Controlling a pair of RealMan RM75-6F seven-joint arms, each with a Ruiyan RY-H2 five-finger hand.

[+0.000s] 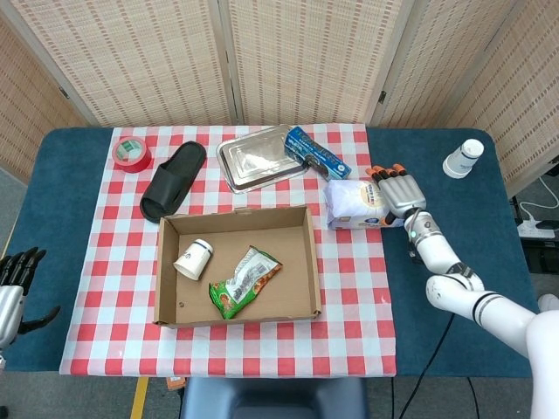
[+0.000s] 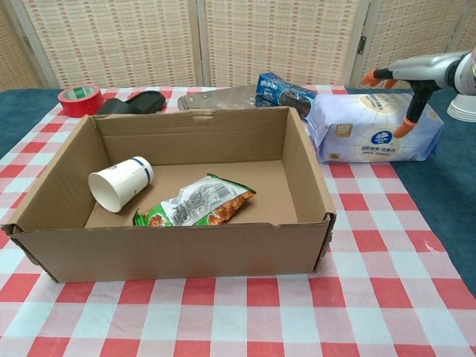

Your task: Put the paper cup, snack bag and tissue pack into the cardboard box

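Note:
The cardboard box [image 1: 234,214] [image 2: 171,249] stands open on the checked cloth. A white paper cup [image 1: 193,259] [image 2: 120,183] lies on its side in it, with a green snack bag [image 1: 244,281] [image 2: 196,201] beside the cup. The white tissue pack [image 1: 354,203] [image 2: 368,128] lies on the cloth just right of the box. My right hand [image 1: 397,192] [image 2: 405,78] hovers over the pack's right end, fingers stretched flat above it and the thumb pointing down at its near side, gripping nothing. My left hand [image 1: 16,288] hovers at the table's far left edge, fingers apart and empty.
Behind the box lie a red tape roll [image 1: 131,154], a black slipper [image 1: 173,180], a metal tray [image 1: 259,157] and a blue packet [image 1: 316,153]. A stack of white cups [image 1: 463,158] stands on the blue cover at the far right.

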